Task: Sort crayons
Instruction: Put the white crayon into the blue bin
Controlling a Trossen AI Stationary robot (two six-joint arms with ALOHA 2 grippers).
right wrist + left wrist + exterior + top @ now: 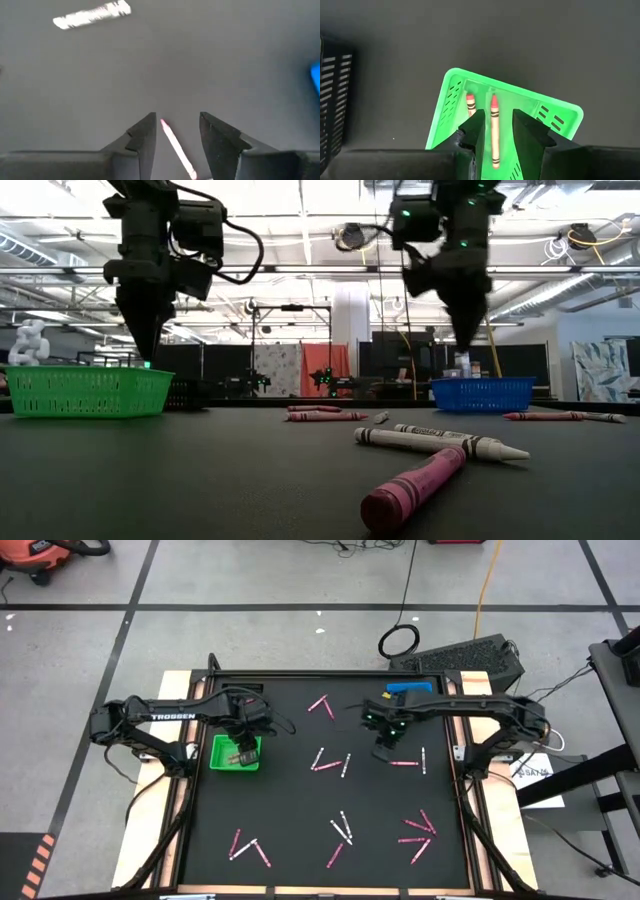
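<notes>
Pink, a crayon (175, 145) lies on the mat directly beneath the right gripper (177, 131), seen between its open fingers, long axis slanting across the gap. The left gripper (494, 131) is held open above the green tray (560, 111), where two pink crayons (494, 131) already lie.

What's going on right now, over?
Left gripper open above the green plastic basket, two pink crayons inside. Right gripper open over a pink crayon on the mat. Nothing blocking either.

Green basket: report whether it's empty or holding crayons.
Not empty. The green basket holds two crayons lying side by side, seen between the open left gripper fingers.
</notes>
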